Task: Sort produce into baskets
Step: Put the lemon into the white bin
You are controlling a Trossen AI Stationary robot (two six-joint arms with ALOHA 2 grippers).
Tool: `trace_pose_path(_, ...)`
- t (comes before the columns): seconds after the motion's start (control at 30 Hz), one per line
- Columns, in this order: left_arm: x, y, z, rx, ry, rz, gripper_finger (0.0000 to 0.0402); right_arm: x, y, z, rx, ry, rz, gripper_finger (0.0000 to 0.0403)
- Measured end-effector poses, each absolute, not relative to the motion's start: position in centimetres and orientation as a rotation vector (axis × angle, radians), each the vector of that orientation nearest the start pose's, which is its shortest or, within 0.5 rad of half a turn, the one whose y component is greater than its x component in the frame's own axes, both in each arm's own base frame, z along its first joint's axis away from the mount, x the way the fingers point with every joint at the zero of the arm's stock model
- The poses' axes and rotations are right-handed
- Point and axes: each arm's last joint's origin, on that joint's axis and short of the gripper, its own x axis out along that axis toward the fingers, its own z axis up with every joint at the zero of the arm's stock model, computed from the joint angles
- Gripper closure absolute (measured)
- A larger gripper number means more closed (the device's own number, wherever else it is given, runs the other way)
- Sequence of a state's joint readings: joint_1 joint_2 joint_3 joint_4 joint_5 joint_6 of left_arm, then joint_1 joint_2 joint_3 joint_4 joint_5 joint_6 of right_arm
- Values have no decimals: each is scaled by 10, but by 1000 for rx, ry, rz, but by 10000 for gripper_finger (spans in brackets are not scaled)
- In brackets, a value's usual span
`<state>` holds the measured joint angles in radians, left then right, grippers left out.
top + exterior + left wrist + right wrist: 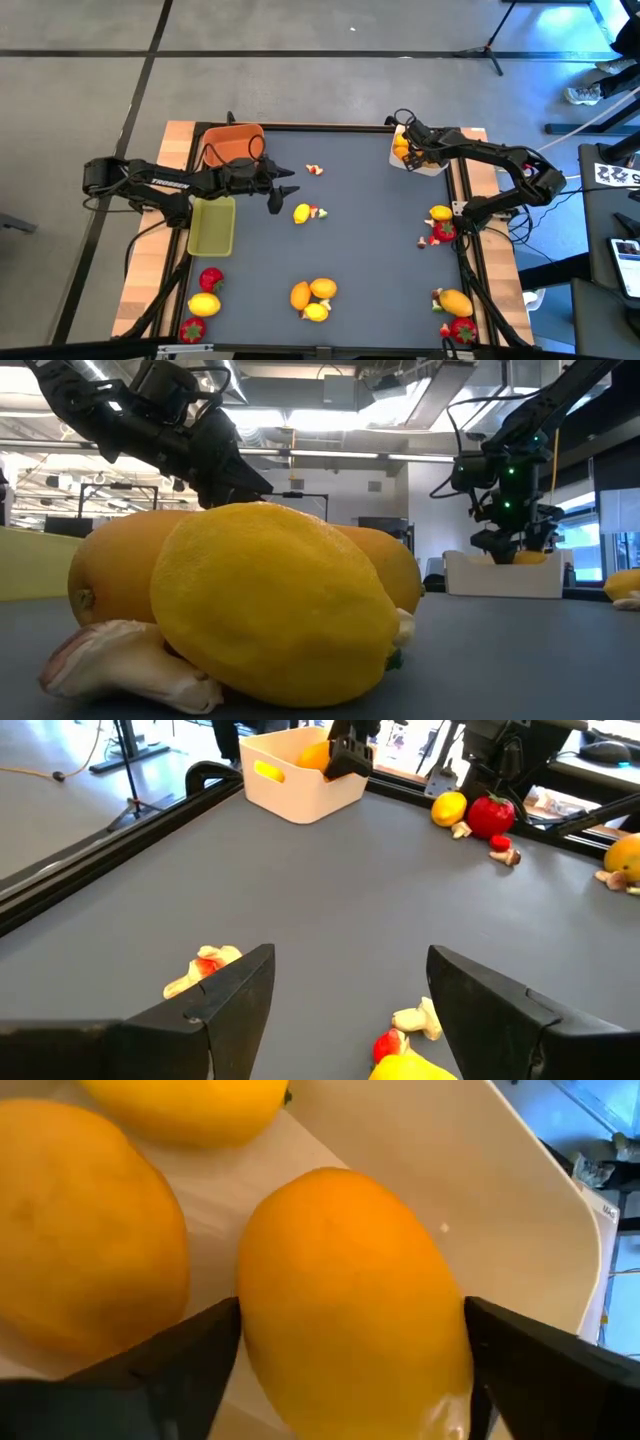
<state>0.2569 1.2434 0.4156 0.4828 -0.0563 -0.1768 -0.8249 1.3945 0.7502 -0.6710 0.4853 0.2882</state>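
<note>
My right gripper (404, 147) reaches down into the white basket (430, 166) at the table's far right and is shut on an orange citrus fruit (350, 1310). Two more citrus fruits (80, 1230) lie beside it in the basket. My left gripper (283, 192) is open and empty, above the table just left of a lemon (302, 212) with a small red-and-pale bit beside it. The orange basket (232, 142) and the yellow-green basket (212, 225) stand at the left edge. My right gripper pinches the orange citrus fruit between its two fingers, one on each of its opposite sides (250, 1350). The fingers come from above, pointing down into the white basket. Whether the fruit rests on the basket's floor cannot be told.
Three citrus fruits (315, 296) lie together near the front middle. Strawberries and a lemon (203, 304) lie at the front left. A lemon and a strawberry (444, 231) lie at the right edge, and another such pair (458, 312) at the front right. Small bits (315, 170) lie at the far middle.
</note>
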Motion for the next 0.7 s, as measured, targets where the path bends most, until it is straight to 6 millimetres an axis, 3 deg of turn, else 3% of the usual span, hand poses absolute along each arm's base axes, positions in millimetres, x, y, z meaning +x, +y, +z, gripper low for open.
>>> trace_pose_path(0.1, 228, 62, 181, -208, 317, 340, 144, 145, -177, 174, 442, 1223, -1302, 13)
trace_pose_path(0.3, 228, 62, 181, -210, 314, 340, 144, 146, -178, 179, 438, 1235, -1297, 50)
trace_pose_path(0.5, 229, 62, 183, -226, 289, 341, 144, 147, -179, 207, 407, 1201, -1280, 66)
trace_pose_path(0.7, 229, 61, 183, -228, 292, 337, 144, 158, -174, 234, 437, 1051, -1151, 68)
